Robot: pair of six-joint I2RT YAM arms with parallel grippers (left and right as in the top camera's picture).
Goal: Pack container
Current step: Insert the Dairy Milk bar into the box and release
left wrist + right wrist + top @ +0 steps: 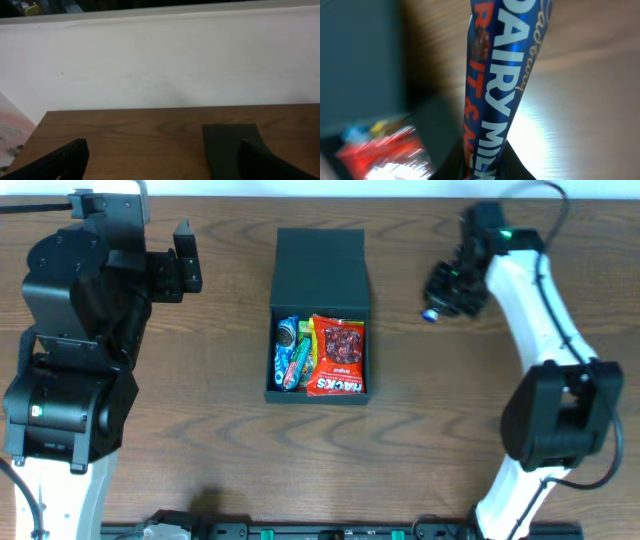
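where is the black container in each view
Overhead: container at centre, lid open toward the top edge, packets inside.
Left wrist: probably the dark flat shape at bottom right, only partly in frame.
Right wrist: blurred dark block at upper left, red packet below it.
Shared landmark: the wooden table.

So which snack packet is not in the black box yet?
The blue Dairy Milk bar, held by the right gripper beside the container; the red packet and the blue-white packet lie inside it.
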